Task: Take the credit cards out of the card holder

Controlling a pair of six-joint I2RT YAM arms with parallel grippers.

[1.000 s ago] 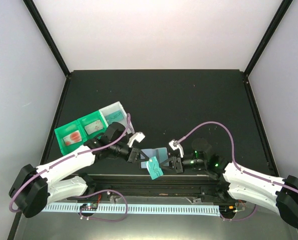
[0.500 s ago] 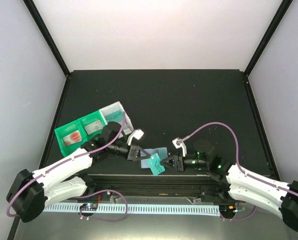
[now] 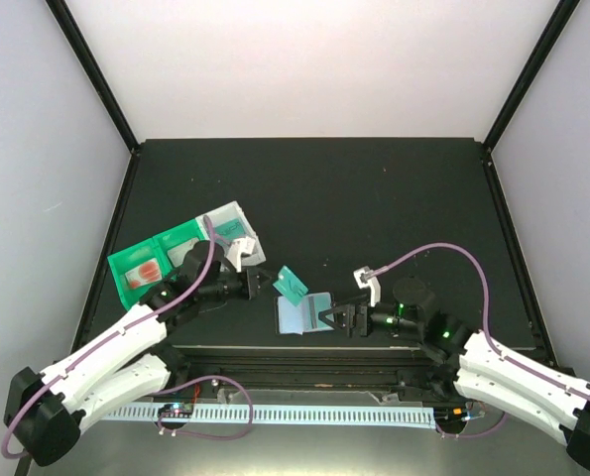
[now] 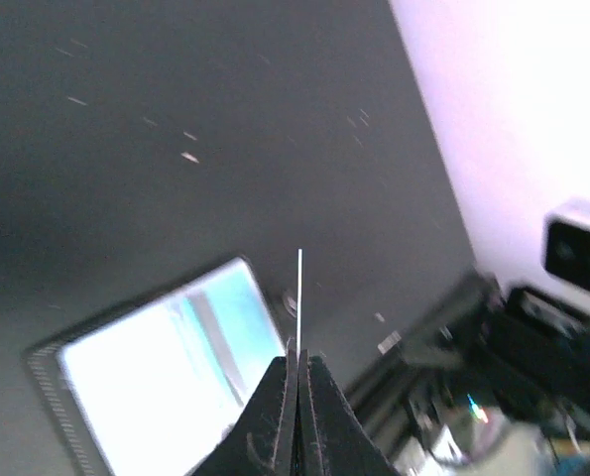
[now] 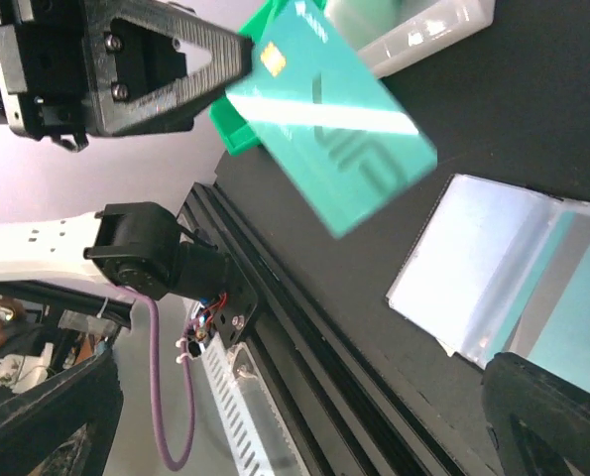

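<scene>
Overhead, pale walls enclose a black table (image 3: 374,188). Beside the green tray (image 3: 136,266), the left gripper (image 3: 264,284) reaches rightward, fingers pinching the teal credit card (image 3: 293,286), now pulled clear of the card holder (image 3: 299,315), which lies flat. The right gripper (image 3: 326,319), low beside the holder, has spread its fingers and let go.

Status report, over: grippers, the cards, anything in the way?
Left gripper shut on teal card, out of card holder. Right gripper open at holder's edge. Holder lying flat. No obstruction seen.
</scene>
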